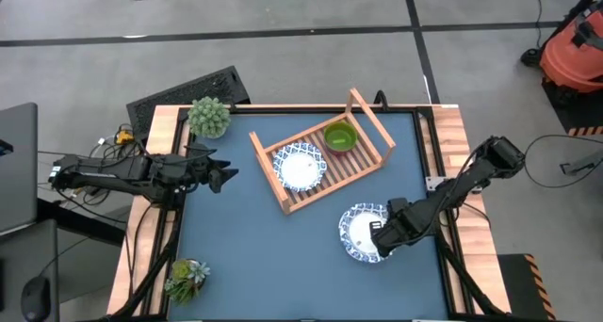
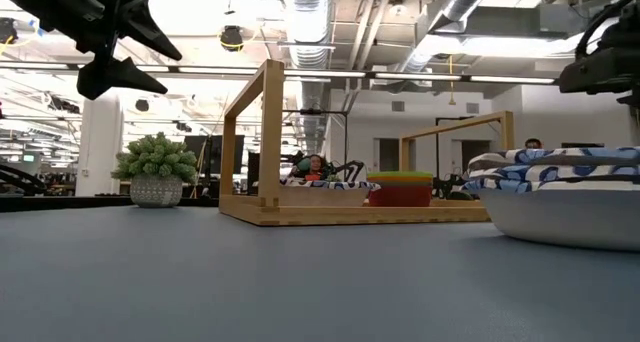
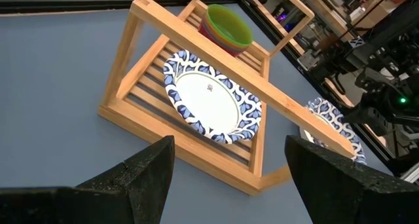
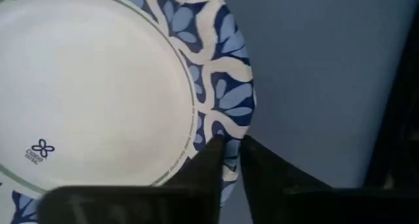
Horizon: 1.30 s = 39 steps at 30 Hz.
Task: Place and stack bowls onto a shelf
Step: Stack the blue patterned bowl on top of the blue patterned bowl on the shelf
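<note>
Pinching the blue rim of a white bowl (image 4: 98,86), the right gripper (image 4: 228,149) is closing one finger inside and one outside the edge. That bowl is sitting on another bowl near the shelf (image 1: 320,162), between it and the near edge. It looks light, thin and bendy, so a rim grip suits it. High view is showing another white bowl (image 1: 300,169) and a green bowl (image 1: 339,136) on the shelf. Left gripper (image 3: 229,178), spread wide, is waiting beside the shelf.
</note>
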Motion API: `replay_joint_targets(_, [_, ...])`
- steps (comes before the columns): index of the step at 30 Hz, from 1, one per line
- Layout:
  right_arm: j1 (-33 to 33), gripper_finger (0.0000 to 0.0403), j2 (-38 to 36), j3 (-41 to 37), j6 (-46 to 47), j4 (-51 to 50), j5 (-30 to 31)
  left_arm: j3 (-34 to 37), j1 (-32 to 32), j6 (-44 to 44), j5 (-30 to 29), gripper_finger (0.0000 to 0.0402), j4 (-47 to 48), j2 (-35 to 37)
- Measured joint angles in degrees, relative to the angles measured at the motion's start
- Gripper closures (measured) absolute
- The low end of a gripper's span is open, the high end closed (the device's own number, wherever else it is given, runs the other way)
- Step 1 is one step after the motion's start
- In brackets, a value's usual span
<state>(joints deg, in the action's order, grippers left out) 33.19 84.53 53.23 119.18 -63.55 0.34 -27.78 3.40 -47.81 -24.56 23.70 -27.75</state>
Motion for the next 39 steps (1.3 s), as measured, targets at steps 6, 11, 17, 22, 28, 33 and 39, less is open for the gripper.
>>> replay_joint_targets(6, [0.01,0.0387,0.0,0.02,-1.5,1.02,-0.13,-0.01,0.0,0.0,-0.12,0.0127,0.02,0.0])
replay_joint_targets(11, [0.02,0.0384,-0.23,1.35,-1.65,0.36,-0.33,-0.01,0.0,0.02,-0.22,0.0127,0.33,0.0])
replay_joint_targets(17, [0.02,0.0386,-1.47,6.68,-4.16,-4.84,-0.35,0.0,0.0,0.02,-0.24,0.0127,1.22,0.0])
replay_joint_targets(22, [0.02,0.0386,-4.26,10.87,-4.37,-9.9,0.75,-0.01,0.0,0.0,-0.24,0.0127,1.27,0.0])
replay_joint_targets(28, [-1.57,0.0386,-8.06,13.94,-5.48,-12.51,7.98,-0.01,0.0,0.02,-0.26,0.0127,1.27,0.0])
replay_joint_targets(33, [-9.27,0.0387,-9.62,14.8,-14.12,-12.21,13.18,0.0,0.0,0.02,-0.26,0.0127,1.29,0.0])
replay_joint_targets(39, [-24.92,0.0387,-8.83,14.82,-35.98,-2.77,14.84,0.0,0.0,-0.85,-0.28,0.0127,1.27,0.0])
